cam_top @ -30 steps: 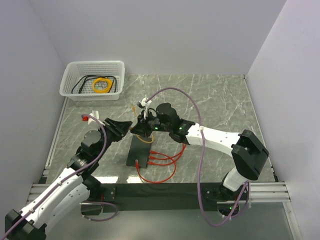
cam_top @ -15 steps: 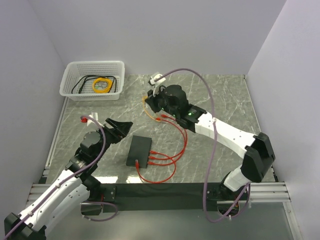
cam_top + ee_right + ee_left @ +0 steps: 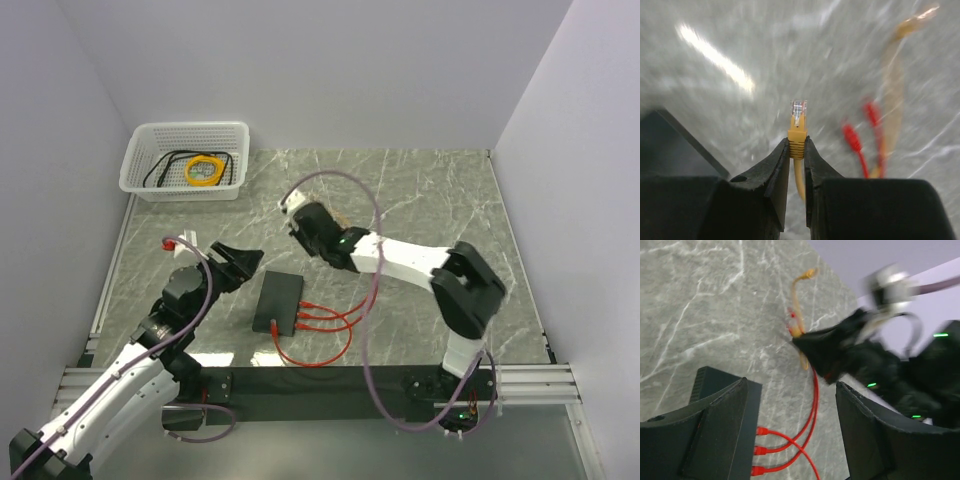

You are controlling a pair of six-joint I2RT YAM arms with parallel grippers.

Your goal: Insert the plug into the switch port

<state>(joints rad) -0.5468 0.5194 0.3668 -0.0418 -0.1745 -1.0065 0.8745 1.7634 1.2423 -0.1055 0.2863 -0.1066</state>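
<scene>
The flat black switch (image 3: 278, 302) lies in front of the arms, with three red plugs (image 3: 302, 314) sitting in the ports on its right side. They also show in the left wrist view (image 3: 761, 431). My right gripper (image 3: 300, 228) hovers just beyond the switch, shut on the orange-yellow connector (image 3: 797, 134), which is not a red plug. Two loose red plugs (image 3: 853, 138) lie blurred on the table beside the orange cord (image 3: 892, 85). My left gripper (image 3: 245, 258) is open and empty at the switch's left edge (image 3: 707, 380); its jaws stand wide apart (image 3: 790, 385).
A white mesh basket (image 3: 140, 172) with a yellow cord coil and black cords stands at the back left. Red cords (image 3: 340, 320) loop on the table right of the switch. The right arm's purple cable (image 3: 375, 290) arcs over the middle.
My right arm drew away from the left gripper, swung toward the back, then came back left and lower, still holding the orange connector. My left arm has hardly moved.
</scene>
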